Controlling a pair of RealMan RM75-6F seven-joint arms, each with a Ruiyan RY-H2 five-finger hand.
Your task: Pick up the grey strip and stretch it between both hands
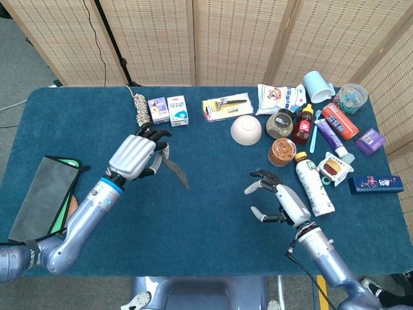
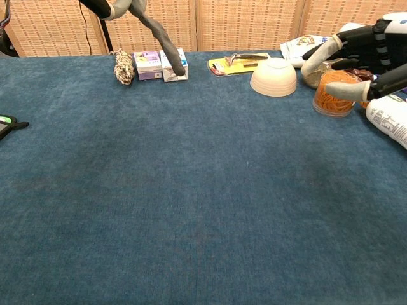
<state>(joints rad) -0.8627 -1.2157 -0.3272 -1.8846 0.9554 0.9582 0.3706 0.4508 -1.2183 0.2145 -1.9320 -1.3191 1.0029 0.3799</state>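
My left hand [image 1: 138, 157] is raised above the left-middle of the blue table [image 1: 213, 213] and holds the grey strip [image 1: 174, 170] by one end. The strip's free end hangs down to the right; in the chest view the grey strip [image 2: 159, 36] dangles from the top left, where only the left hand's [image 2: 108, 7] fingertips show. My right hand [image 1: 277, 200] hovers over the right-middle of the table, fingers spread and holding nothing. In the chest view the right hand [image 2: 362, 60] shows at the right edge. A wide gap separates it from the strip.
Along the far edge lie a rope bundle [image 1: 139, 111], two small cartons [image 1: 168, 110], a razor pack [image 1: 225, 106] and a white bowl [image 1: 246, 129]. Jars, bottles and packets crowd the right side, with a white bottle [image 1: 314, 188] beside my right hand. A dark pad [image 1: 39, 197] lies at the left.
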